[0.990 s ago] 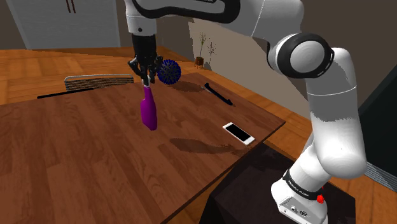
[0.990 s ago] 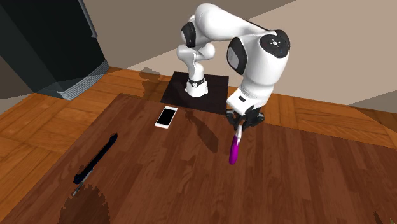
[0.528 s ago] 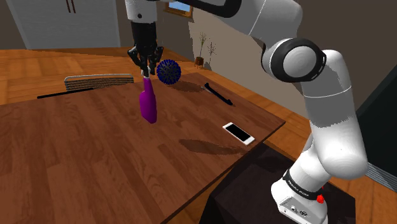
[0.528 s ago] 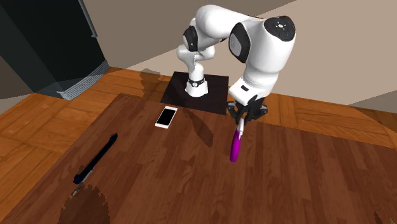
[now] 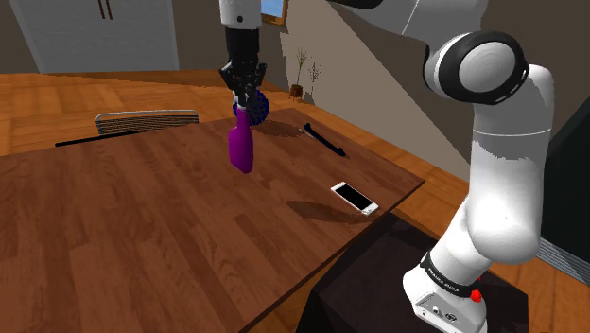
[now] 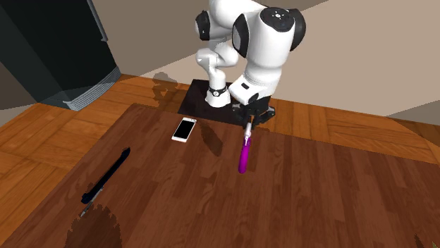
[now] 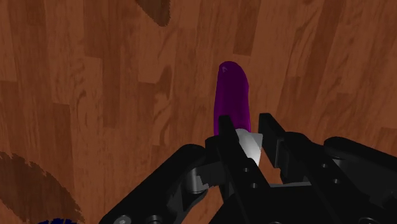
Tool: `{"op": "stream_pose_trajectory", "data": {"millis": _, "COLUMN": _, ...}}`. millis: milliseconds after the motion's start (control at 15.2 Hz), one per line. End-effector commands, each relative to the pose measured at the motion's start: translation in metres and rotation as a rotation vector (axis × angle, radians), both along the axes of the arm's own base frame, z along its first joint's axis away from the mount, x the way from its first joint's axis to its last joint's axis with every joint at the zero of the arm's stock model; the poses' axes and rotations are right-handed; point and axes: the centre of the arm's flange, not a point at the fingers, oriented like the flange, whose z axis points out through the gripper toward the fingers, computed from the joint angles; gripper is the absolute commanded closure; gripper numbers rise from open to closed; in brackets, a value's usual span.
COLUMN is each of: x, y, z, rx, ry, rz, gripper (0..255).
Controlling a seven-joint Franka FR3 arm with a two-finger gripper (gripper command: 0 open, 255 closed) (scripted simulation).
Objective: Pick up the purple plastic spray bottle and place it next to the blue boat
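While the bottle hangs: we have the purple, smooth-sided spray bottle (image 5: 241, 149) lifted off the brown wooden table (image 5: 142, 246), neck up. In the shoulder view it overlaps the dark blue round spiky thing (image 5: 261, 106), which we take for a ball.
Gripper: our black two-finger gripper (image 7: 245, 130) is clamped on the bottle's white head (image 7: 249, 145), and the purple body hangs below it.
Why the head: we judge the narrow top suits the fingers' reach.
Bystanders: the white phone (image 5: 354, 198) and spiky ball lie apart from the bottle.
Next: we lower it beside the long dark boat without knocking it.
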Motion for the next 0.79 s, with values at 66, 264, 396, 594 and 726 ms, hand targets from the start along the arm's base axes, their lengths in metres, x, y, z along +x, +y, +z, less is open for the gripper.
{"op": "stream_pose_trajectory", "data": {"millis": 66, "x": -0.01, "y": -0.038, "z": 0.001, "rx": 0.0, "ry": 0.0, "rz": 0.0, "gripper": 255}}
{"op": "stream_pose_trajectory", "data": {"millis": 264, "x": -0.019, "y": -0.076, "z": 0.001, "rx": 0.0, "ry": 0.0, "rz": 0.0, "gripper": 255}}
{"op": "stream_pose_trajectory", "data": {"millis": 396, "x": -0.026, "y": -0.102, "z": 0.001, "rx": 0.0, "ry": 0.0, "rz": 0.0, "gripper": 255}}
{"op": "stream_pose_trajectory", "data": {"millis": 594, "x": -0.035, "y": -0.14, "z": 0.001, "rx": 0.0, "ry": 0.0, "rz": 0.0, "gripper": 255}}
{"op": "stream_pose_trajectory", "data": {"millis": 726, "x": -0.041, "y": -0.166, "z": 0.001, "rx": 0.0, "ry": 0.0, "rz": 0.0, "gripper": 255}}
